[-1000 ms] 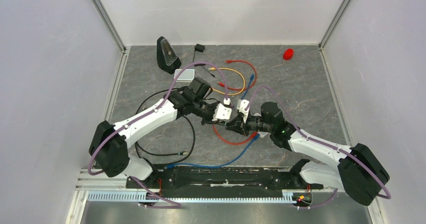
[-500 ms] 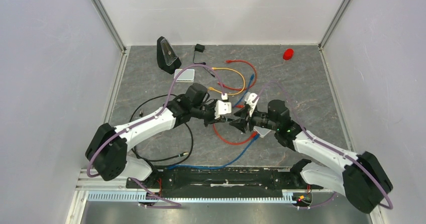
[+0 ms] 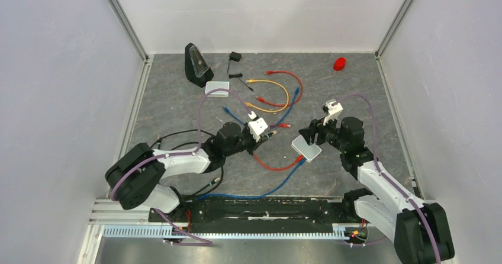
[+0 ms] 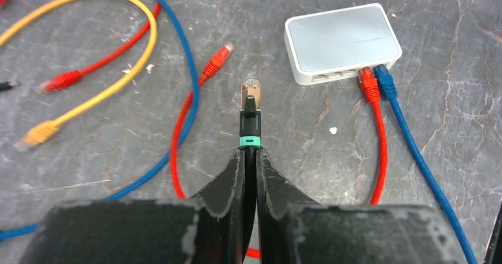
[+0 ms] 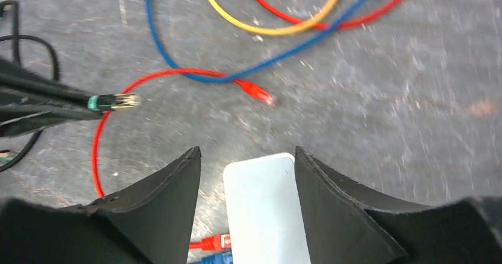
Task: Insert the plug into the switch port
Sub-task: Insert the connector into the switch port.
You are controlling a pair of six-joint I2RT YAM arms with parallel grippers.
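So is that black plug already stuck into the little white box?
No, the black plug sits clear of the white box, whose edge holds only a red cable and a blue cable.

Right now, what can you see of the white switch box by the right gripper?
The switch box is small, flat, pale grey-white with rounded corners, plastic-looking, lying flat on the grey table. Its port edge holds a red plug and a blue plug side by side at one end; the other sockets look empty. The open right gripper is above it, not touching it. The left gripper holds a black plug pointing toward that edge, not touching it.
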